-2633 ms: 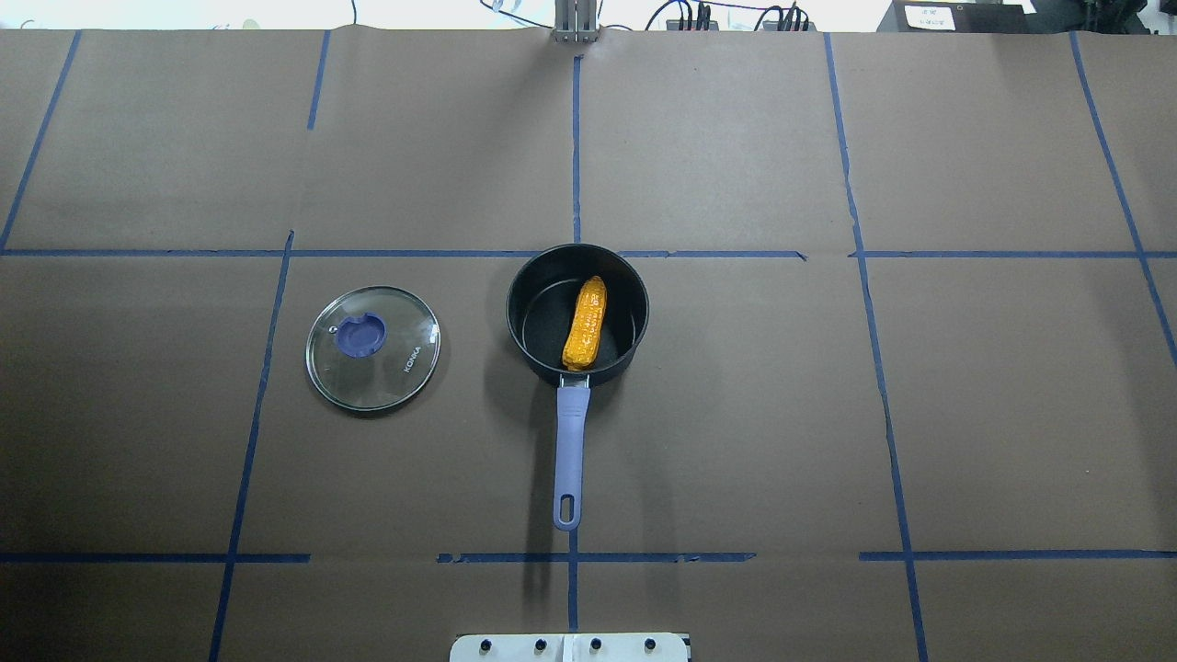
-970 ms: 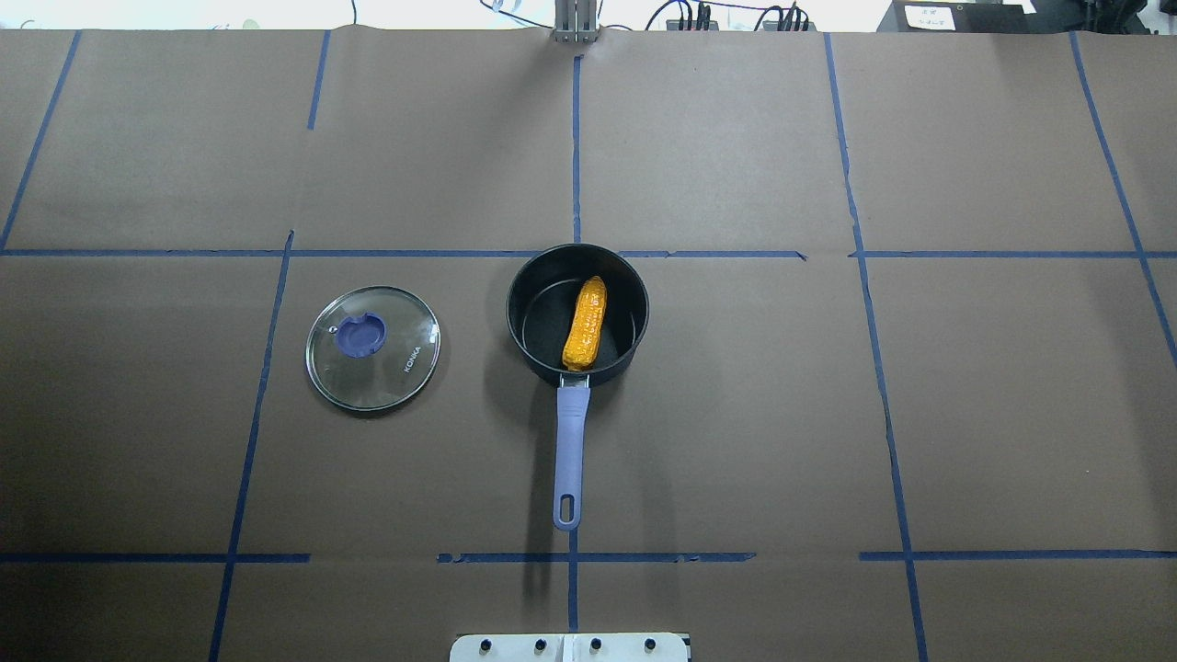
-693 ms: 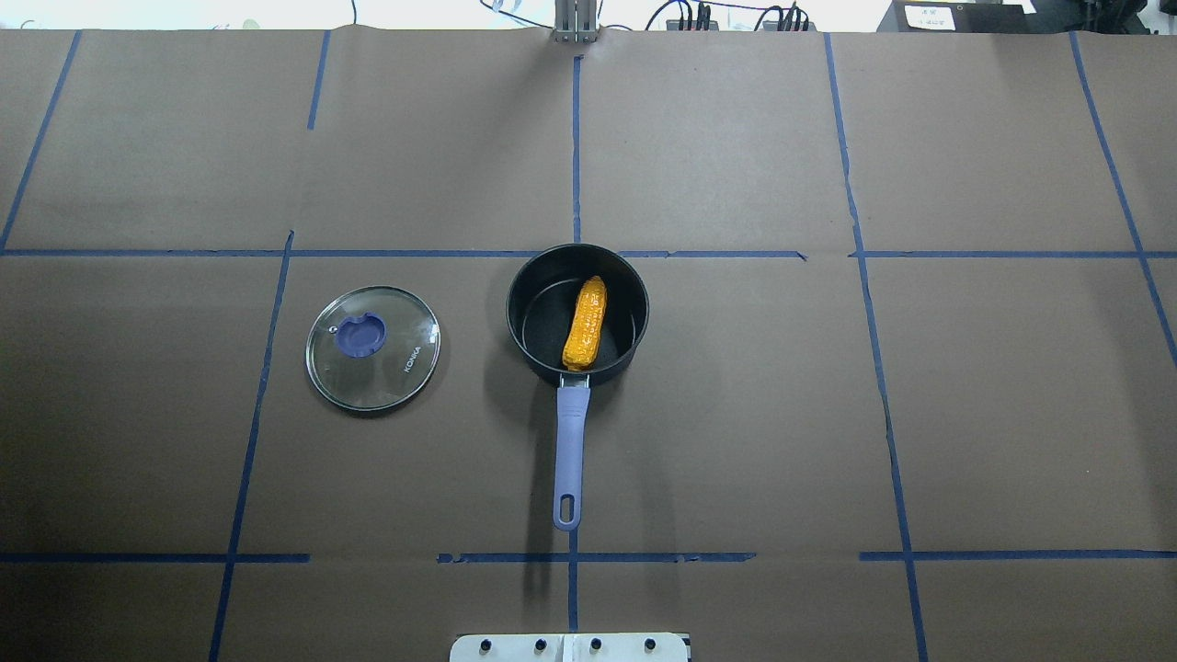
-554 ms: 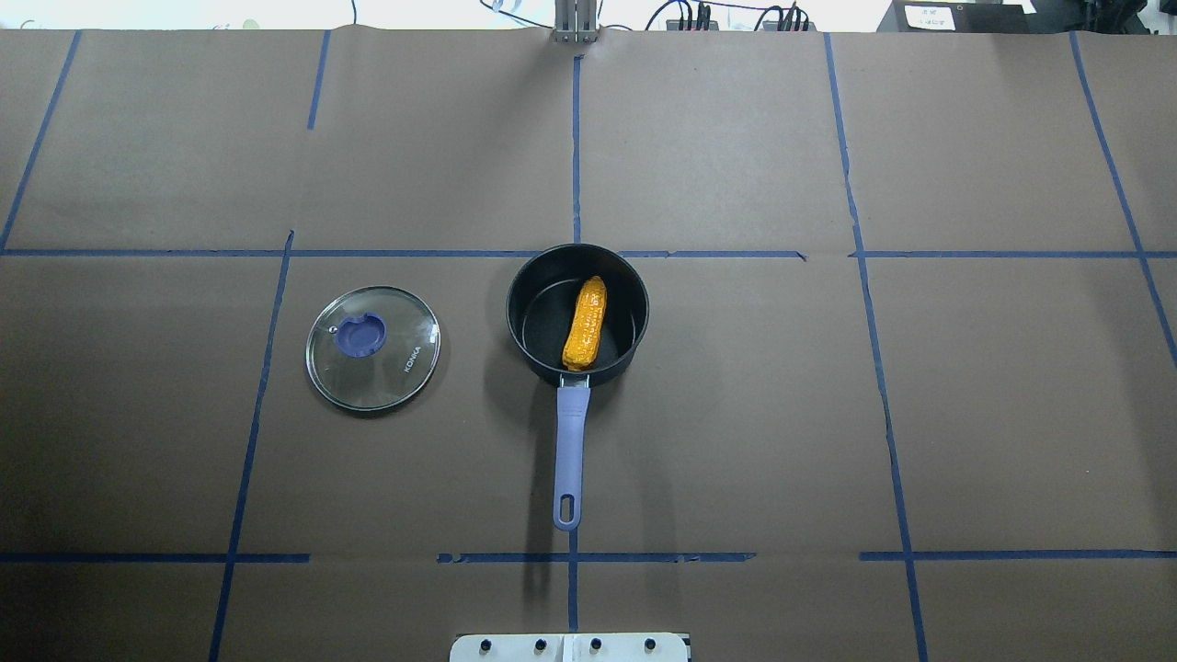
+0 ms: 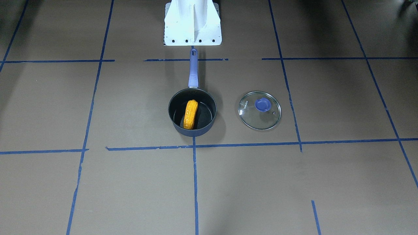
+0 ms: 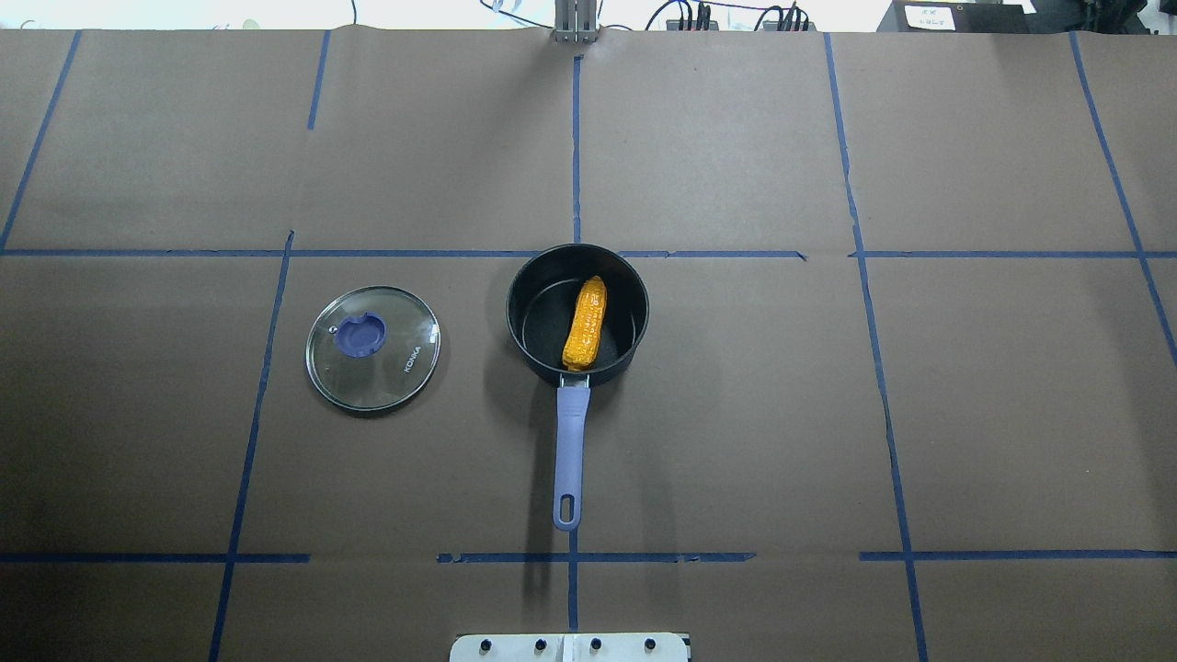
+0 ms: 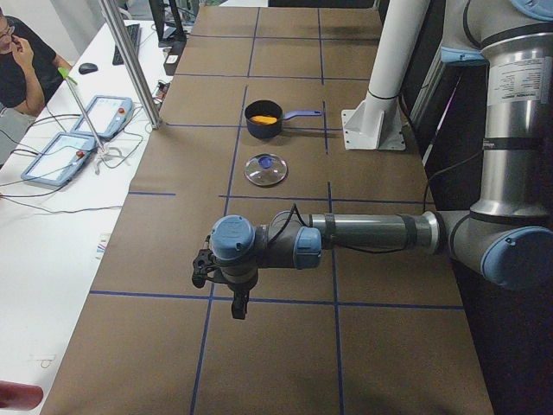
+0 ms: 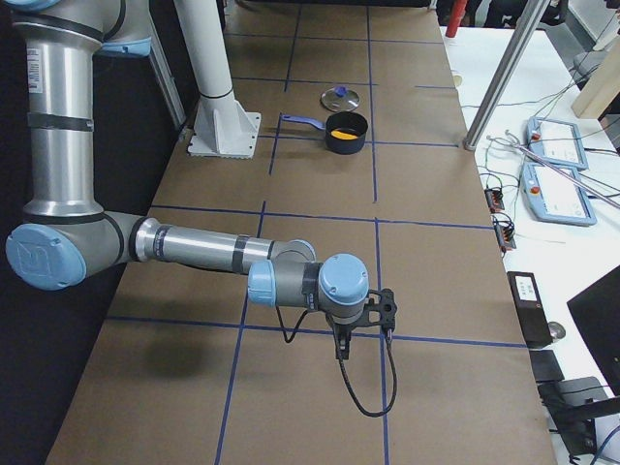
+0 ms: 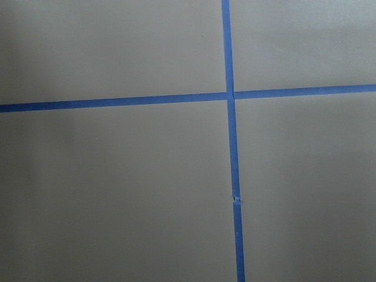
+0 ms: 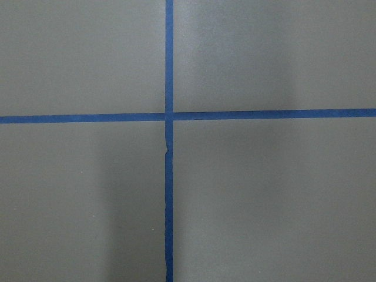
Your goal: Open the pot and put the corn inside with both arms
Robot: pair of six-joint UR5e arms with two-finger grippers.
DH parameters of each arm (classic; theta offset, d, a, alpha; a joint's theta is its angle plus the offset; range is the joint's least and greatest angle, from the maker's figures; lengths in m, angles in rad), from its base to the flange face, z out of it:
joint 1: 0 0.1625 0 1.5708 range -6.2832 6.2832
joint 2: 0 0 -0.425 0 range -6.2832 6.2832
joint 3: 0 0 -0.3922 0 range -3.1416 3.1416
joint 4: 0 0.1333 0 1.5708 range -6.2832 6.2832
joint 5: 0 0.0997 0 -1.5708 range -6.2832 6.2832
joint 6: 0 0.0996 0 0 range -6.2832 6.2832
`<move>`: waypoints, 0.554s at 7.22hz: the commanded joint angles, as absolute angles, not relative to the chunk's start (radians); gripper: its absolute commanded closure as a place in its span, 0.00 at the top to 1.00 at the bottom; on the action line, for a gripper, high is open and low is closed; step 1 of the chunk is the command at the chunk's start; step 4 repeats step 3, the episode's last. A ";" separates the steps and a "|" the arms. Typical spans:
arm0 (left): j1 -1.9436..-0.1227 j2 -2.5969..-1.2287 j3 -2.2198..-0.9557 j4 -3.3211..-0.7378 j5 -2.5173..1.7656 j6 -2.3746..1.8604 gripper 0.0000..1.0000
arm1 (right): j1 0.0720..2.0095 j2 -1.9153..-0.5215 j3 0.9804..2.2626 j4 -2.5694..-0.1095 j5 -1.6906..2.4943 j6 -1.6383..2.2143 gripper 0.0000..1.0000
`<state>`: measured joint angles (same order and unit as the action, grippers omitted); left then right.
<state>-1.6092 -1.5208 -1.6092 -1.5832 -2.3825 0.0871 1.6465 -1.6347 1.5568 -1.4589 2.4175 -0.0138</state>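
The dark navy pot (image 6: 515, 317) stands open at the table's middle, its lavender handle (image 6: 570, 450) pointing toward the robot base. The orange-yellow corn (image 6: 586, 322) lies inside it, also seen in the front view (image 5: 190, 114). The glass lid (image 6: 372, 348) with its blue knob lies flat on the table to the pot's left, apart from it. Both arms are out of the overhead and front views. My left gripper (image 7: 238, 304) hangs over the table's left end and my right gripper (image 8: 341, 351) over its right end, both far from the pot. I cannot tell if they are open or shut.
Brown paper with blue tape lines (image 6: 575, 138) covers the table. The white base stand (image 5: 192, 23) sits at the near edge behind the pot's handle. Both wrist views show only paper and crossing tape. Control boxes and cables lie on a white side table (image 8: 552, 165).
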 commanded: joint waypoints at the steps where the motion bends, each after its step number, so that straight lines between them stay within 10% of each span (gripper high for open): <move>1: -1.609 -1.520 -1.609 -1.585 -2.382 0.087 1.00 | 1.646 -1.635 1.562 -1.459 2.418 -0.014 1.00; 4: -1.609 -1.520 -1.609 -1.585 -2.382 0.087 1.00 | 1.646 -1.634 1.563 -1.459 2.416 -0.014 1.00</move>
